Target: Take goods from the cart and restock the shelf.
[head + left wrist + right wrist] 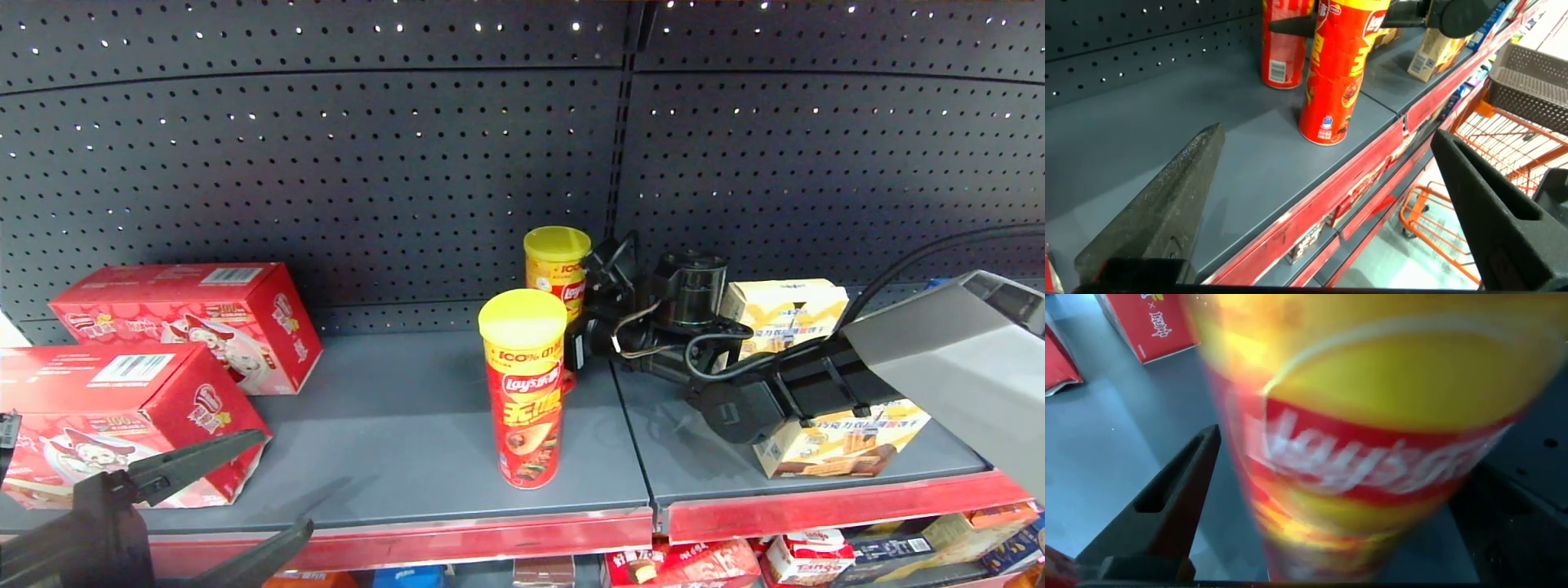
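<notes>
head view: right gripper (575,331) on the rear can (557,265) at the back of the shelf (392,425), left gripper (286,482) idle.
head view: rear can stands upright just behind the front can (522,388), so the two file front-to-back like a facing row. red boxes (196,318) sit to the left, biscuit boxes (784,314) to the right behind the arm. left gripper hangs low at the shelf edge, jaws wide, nothing in them. left wrist view: both cans upright on the shelf, front one nearer the lip. cart (1535,82) sits below and beyond the edge, handy for the next pick, i'd guess. right wrist view: jaws are wide open round the rear can mid-body.
</notes>
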Motion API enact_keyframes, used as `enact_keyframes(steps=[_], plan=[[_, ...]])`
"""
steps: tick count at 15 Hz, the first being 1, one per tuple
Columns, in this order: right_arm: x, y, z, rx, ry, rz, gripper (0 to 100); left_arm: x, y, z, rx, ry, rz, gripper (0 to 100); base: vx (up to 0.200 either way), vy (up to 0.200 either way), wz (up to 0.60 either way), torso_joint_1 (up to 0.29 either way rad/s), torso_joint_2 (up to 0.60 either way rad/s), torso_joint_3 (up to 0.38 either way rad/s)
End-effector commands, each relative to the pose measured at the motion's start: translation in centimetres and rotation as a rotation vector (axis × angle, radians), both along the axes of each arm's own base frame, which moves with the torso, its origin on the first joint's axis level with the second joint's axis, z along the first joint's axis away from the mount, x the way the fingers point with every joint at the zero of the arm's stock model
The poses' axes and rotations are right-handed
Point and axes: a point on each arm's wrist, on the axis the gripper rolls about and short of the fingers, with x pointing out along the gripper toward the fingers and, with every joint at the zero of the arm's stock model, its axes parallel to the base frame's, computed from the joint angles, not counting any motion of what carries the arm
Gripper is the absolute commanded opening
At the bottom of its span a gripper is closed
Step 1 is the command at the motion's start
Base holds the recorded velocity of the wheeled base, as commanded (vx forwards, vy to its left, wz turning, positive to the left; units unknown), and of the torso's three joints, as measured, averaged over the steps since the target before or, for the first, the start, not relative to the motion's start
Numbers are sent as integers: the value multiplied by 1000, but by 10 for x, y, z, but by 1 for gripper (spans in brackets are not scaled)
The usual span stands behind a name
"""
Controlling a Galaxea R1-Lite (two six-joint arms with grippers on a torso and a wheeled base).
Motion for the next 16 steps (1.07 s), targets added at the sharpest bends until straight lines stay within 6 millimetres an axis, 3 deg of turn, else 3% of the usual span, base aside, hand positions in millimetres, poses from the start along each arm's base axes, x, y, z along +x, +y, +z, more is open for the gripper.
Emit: enact_keyframes(steps=[1,10,16], plan=[[-1,0,-1,-4,4,0,100,0,0,0,-1,0,-2,100,0,0,0,0,0,0],[-24,-22,7,-25,32,-80,100,-4,1,-4,0,9,3,100,0,0,0,0,0,0],[-14,-23,-1,-34,38,-139,100,-5,1,-5,0,11,1,100,0,0,0,0,0,0]])
